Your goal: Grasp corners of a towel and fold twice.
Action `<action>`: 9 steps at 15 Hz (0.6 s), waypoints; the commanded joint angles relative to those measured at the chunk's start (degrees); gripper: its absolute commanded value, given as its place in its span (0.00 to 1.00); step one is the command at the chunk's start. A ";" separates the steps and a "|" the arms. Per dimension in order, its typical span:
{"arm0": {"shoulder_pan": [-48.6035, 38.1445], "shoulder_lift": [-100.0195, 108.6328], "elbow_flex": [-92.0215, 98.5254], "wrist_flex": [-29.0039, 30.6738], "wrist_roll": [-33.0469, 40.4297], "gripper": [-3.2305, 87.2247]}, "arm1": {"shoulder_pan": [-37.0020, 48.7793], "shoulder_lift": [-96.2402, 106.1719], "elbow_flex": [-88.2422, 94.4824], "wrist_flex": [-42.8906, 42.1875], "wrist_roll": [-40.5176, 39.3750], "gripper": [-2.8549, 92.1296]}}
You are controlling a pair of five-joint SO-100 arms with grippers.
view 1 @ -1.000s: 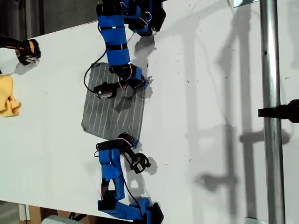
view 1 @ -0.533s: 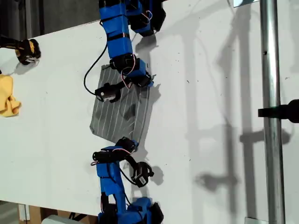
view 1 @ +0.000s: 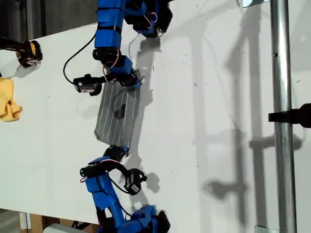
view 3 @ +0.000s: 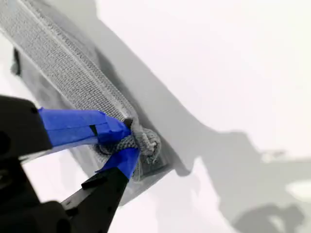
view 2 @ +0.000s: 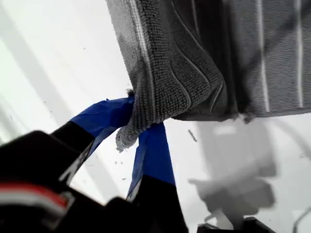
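Both fingers pinch towel corners, now lifted and narrower.

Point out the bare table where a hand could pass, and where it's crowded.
Bare table runs from the towel to the metal pole on the exterior view's right. Another strip lies between the towel and the yellow cloth. It's crowded around the towel, where both arms grip its ends.

— What are the surfaces like?

— The dark-grey pinstriped cloth towel looks nubbly, a looped matt weave with a frayed corner. My first gripper and my second gripper have fingers wrapped in matt blue tape over black plastic.

— And the worktop?

— The smooth white worktop is faintly speckled; the round metal pole shines.
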 commanded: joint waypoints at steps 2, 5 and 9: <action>-8.35 0.79 -6.06 -4.92 7.38 0.01 | 13.10 4.92 -1.41 0.18 -8.17 0.03; -13.10 -2.46 -12.74 -6.59 11.87 0.01 | 23.03 5.89 -2.29 -0.53 -14.94 0.03; -18.11 -7.65 -16.44 -10.63 13.18 0.01 | 34.10 7.29 -2.37 -3.69 -20.74 0.03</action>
